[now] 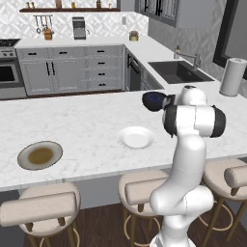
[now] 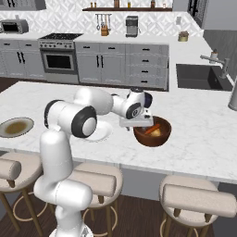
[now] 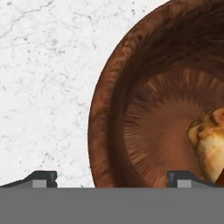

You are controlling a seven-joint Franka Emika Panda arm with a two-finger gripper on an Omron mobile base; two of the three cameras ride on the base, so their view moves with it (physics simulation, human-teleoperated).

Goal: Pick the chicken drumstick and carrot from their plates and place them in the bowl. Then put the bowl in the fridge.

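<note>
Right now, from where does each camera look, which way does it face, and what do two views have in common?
Left base view: behind the arm's left, facing over the island; white plate, olive-grey plate, arm lower right.
Right base view: behind the arm's right, facing the bowl; open gripper at its rim.
Hand view: looks down into the bowl; chicken drumstick, finger tips below.
Base views share both plates.

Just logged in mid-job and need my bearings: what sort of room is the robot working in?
A home kitchen, apparently: a marble island counter with stools, a stove among grey cabinets, and a sink.
</note>
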